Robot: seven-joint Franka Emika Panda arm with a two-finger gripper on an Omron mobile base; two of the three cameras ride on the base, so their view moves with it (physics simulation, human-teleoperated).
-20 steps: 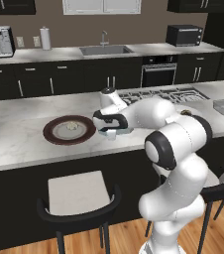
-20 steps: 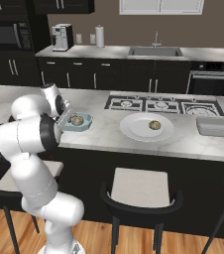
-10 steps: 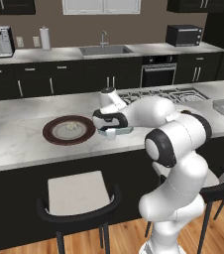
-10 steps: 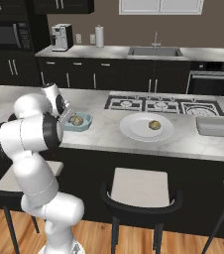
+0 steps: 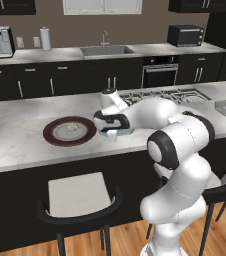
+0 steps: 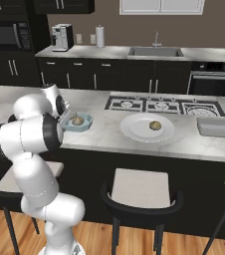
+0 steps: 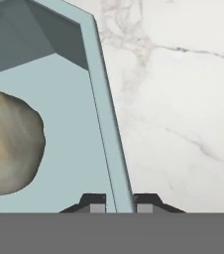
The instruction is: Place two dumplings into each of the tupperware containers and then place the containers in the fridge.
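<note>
Light blue tupperware container (image 7: 59, 129): your pincer (image 7: 118, 203) was closed on its rim, one fingertip (image 7: 94, 203) inside the wall, the other outside. One dumpling (image 7: 10, 144) lay in it. The tub sat on the marble table (image 6: 104, 137). Farther along, a second dumpling (image 6: 155, 125) rested on the white plate (image 6: 134, 130); the clear container (image 6: 216, 127) stood beyond.

Three dumplings (image 6: 77, 120) are counted, two containers (image 6: 217, 127), two plates (image 6: 139, 130), and two stools (image 5: 80, 197) at lower frame.
</note>
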